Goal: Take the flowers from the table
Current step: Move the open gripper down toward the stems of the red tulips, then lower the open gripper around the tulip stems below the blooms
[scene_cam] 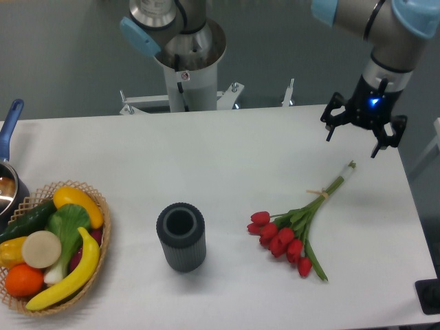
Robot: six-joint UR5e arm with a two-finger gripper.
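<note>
The flowers [295, 227], a bunch of red tulips with long green stems tied by a thin band, lie flat on the white table [227, 151] at the right, heads toward the front, stem ends pointing to the back right. My gripper [352, 141] hangs above the table's back right part, just beyond the stem ends and apart from them. Its fingers are spread open and hold nothing.
A dark grey ribbed cup [181, 236] stands upright left of the flowers. A wicker basket of fruit and vegetables [51, 244] sits at the front left, with a pot [8, 185] behind it. The arm's base [189, 62] rises behind the table.
</note>
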